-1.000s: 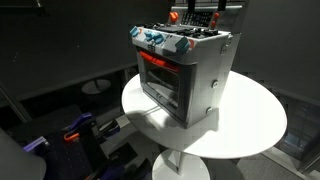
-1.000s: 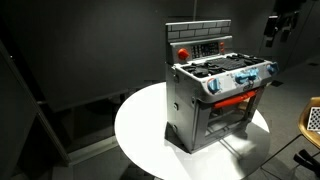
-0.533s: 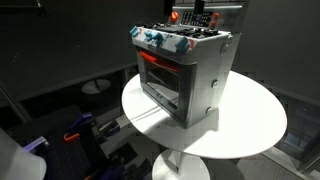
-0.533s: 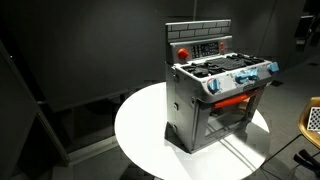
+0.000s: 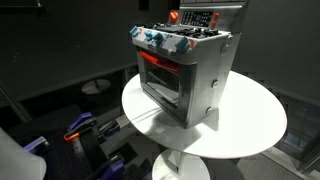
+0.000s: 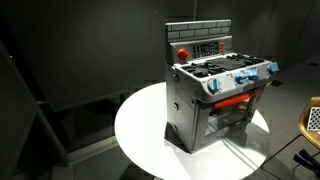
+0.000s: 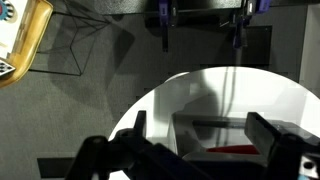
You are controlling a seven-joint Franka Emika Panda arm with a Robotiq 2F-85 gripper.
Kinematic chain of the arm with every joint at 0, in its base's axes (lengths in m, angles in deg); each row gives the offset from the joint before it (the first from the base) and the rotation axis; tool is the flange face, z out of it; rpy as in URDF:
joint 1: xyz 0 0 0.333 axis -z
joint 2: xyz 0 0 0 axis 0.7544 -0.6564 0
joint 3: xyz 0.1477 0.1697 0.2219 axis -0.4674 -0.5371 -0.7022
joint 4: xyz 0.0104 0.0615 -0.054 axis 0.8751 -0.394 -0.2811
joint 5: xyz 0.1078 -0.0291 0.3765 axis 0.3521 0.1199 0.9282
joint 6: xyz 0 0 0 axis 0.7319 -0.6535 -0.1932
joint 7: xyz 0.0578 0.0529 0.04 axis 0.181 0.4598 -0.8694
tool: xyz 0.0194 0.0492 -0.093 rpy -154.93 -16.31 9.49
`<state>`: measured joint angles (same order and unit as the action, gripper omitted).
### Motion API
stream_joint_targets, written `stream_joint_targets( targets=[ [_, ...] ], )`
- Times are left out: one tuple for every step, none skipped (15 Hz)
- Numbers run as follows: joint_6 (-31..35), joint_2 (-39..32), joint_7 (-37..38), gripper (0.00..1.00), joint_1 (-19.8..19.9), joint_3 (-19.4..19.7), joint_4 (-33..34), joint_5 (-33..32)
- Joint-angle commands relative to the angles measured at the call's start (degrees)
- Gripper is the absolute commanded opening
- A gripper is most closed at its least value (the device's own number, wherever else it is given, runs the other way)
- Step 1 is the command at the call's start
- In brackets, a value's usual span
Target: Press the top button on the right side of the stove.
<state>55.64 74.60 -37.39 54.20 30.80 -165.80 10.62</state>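
Observation:
The stove (image 5: 185, 70) is a small silver-grey toy oven with a red-handled door and blue knobs. It stands on a round white table (image 5: 250, 125) in both exterior views (image 6: 215, 95). Its dark rear control panel (image 6: 200, 47) carries a red button (image 6: 183, 52) at one end. My arm and gripper are mostly outside both exterior views. In the wrist view my gripper (image 7: 200, 132) is open and empty, its two dark fingers spread wide at the bottom of the picture. It is far above the table (image 7: 200, 90), with the stove (image 7: 225, 135) between the fingers, blurred.
A yellow-rimmed object (image 7: 25, 45) sits raised off the floor beside the table and also shows at the edge of an exterior view (image 6: 311, 120). Blue and purple items (image 5: 80, 130) sit on the dark stand beside the table. Dark walls surround the scene.
The gripper, seen one second ago above the stove's rear panel and at the frame edge, has moved sideways, almost out of both exterior views. The stove has not moved.

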Motion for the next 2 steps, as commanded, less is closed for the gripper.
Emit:
stream_joint_targets(
  targets=[
    [-0.2,0.66,-0.26,1.0,0.36,-0.17,-0.4,0.14],
    [-0.23,1.19,-0.35,1.0,0.37,-0.1,-0.79,0.15]
  ],
)
